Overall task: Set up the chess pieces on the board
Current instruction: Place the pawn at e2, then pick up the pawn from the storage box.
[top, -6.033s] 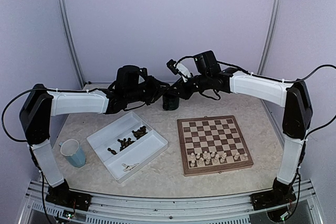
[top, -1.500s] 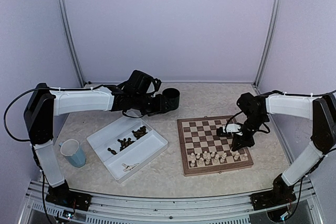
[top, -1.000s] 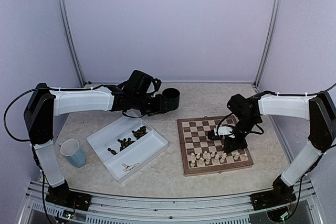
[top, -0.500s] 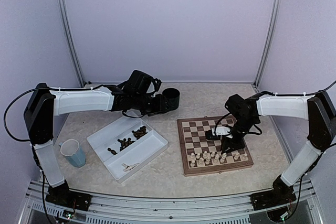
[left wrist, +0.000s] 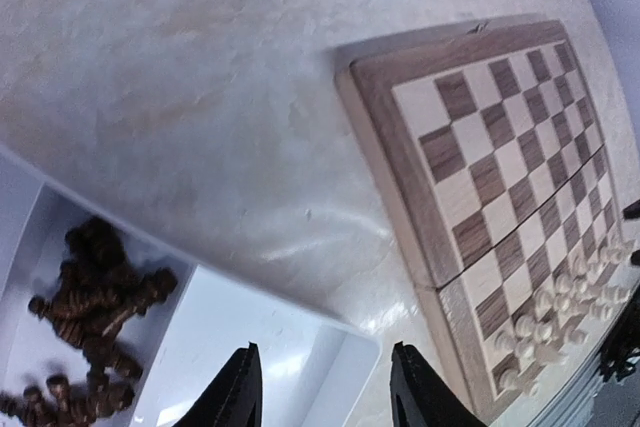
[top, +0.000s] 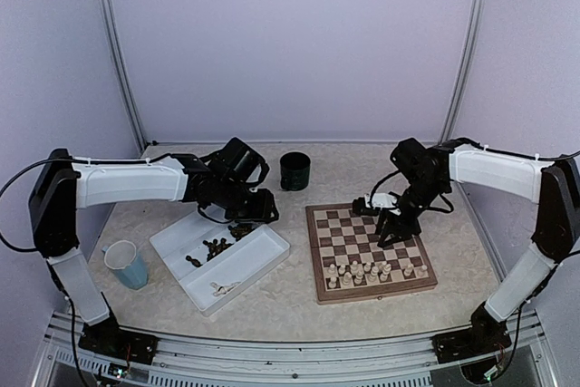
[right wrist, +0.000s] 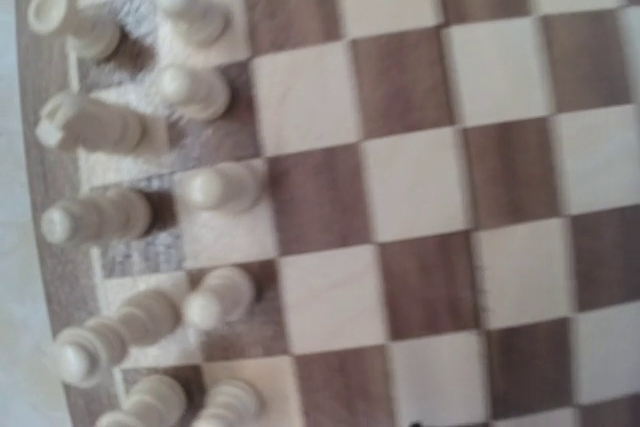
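Left gripper (left wrist: 325, 402): fingers (left wrist: 235, 397) stood apart with nothing between them. It hung over the tray (left wrist: 260, 337), at its 12 o'clock end.

Right gripper (top: 390, 227): over the board (top: 349, 228), right half, at 12 o'clock from the cream rows. Its fingers were out of its own wrist view and small from above, but the jaws were parted.

Cream pieces (top: 372, 272): all upright, long axis vertical, in two rows along the board's 6 o'clock edge. The right wrist view showed ten of them, some cut by the frame edge. From above they were too small for a full count.

Dark pieces (left wrist: 95, 297): heaped in the tray's far compartment, lying on their sides and pointing every way. Count not readable. One dark piece lay apart from the heap. A few pale pieces (top: 220, 288) lay flat in the near compartment.

Layout from table centre:
- One board at 3 o'clock, turned slightly from square.
- One tray at 9 o'clock.
- One black cup (top: 294, 170) at 12 o'clock, upright.
- One blue cup (top: 125, 265) beyond the tray at 9 o'clock, upright.
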You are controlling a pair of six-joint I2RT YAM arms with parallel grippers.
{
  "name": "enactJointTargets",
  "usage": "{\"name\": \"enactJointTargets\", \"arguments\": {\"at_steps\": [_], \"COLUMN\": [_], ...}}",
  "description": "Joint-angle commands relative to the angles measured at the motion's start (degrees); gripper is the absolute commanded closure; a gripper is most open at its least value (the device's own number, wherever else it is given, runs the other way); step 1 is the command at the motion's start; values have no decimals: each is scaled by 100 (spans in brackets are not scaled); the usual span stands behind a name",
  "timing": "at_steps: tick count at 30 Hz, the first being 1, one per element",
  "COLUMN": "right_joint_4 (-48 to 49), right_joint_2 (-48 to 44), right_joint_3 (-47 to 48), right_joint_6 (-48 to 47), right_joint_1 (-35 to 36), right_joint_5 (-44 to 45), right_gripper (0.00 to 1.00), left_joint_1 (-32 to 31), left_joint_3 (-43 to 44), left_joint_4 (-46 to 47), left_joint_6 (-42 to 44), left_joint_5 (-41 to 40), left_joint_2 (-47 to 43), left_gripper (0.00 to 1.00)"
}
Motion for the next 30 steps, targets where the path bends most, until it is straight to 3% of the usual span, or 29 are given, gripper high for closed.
{"name": "enactJointTargets", "arguments": {"at_steps": [1,3,6,10,15,22,30], "right_joint_4": [-280,-203,-38,97,152,136,169], "right_joint_2": [-138,-123,-89,-37,-41,-67,-36], "right_joint_3": [346,431,474,421,278,189,69], "right_joint_6": [-130,-67,54,113,31,-76,-92], "right_joint_1": [-242,-306,-323,-326,-328,-325,-324], "right_joint_5": [-321,-399,-453,-652,-804,-957,-1049], "right_gripper": [62,62,62,62,63,64,65], "left_joint_1": [-289,-411,-743,-1119,-1264,-1038,-541], "left_joint_3": [-178,-276,-591,-1313,-2118,-2664,-3052], "left_joint_4": [-1601,-2388,-2732,-2313,-1981,-1612,-826], "left_joint_6": [-160,-743,-2066,-3578,-4555,-4873,-4679], "left_joint_5": [-840,-1103,-1107,-836,-682,-905,-568], "left_joint_2": [-577,-719,-1055,-1521,-1887,-2081,-2002], "left_gripper": [56,56,56,53,54,56,64]}}
